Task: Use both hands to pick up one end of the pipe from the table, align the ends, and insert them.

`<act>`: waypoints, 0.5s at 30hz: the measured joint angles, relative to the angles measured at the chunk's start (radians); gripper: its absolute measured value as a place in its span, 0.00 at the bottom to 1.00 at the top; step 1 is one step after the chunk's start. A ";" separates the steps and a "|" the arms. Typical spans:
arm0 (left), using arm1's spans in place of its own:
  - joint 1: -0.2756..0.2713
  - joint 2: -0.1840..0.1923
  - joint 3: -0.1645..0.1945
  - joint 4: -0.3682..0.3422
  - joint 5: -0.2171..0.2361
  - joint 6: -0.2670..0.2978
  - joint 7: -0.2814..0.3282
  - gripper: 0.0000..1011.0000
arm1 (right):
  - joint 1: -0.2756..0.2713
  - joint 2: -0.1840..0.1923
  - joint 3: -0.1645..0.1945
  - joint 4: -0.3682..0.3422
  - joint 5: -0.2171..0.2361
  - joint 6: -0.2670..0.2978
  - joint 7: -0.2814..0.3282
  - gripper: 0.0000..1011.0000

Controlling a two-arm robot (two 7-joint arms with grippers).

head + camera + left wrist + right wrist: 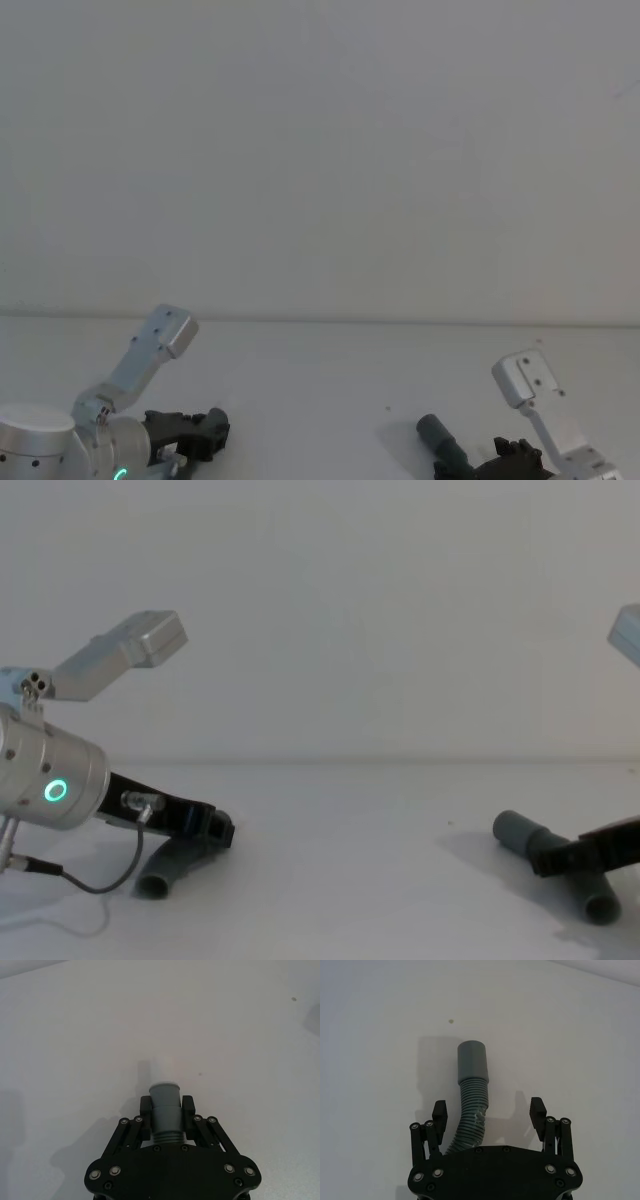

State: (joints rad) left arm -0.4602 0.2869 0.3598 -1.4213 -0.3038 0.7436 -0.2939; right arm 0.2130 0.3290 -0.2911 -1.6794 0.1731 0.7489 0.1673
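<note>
Two grey ribbed pipe pieces lie low on the white table (pixel 320 400). My left gripper (pixel 166 1112) is shut on the smooth cuff of the left pipe piece (pixel 165 1105), whose pale tip points away from the palm. From the chest, this left gripper (pixel 205 830) is near the table with the hose (pixel 165 868) bending down below it. My right gripper (pixel 488 1111) is open, its fingers (pixel 439 1112) straddling the ribbed hose of the right piece. That piece's wide grey socket cuff (pixel 472 1062) lies ahead of the fingertips; it also shows from the head (pixel 438 435) and the chest (pixel 520 832).
A pale wall rises behind the table's far edge. A small dark speck (pixel 451 1021) marks the surface beyond the socket cuff. Bare table lies between the two arms. A thin cable (pixel 90 885) loops under the left wrist.
</note>
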 joint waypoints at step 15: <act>0.000 0.000 0.000 0.000 0.000 0.000 0.000 0.32 | -0.001 -0.019 0.001 0.006 -0.018 0.018 -0.014 0.99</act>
State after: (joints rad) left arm -0.4603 0.2868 0.3598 -1.4213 -0.3038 0.7436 -0.2939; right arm 0.2122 0.3098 -0.2899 -1.6734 0.1556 0.7670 0.1533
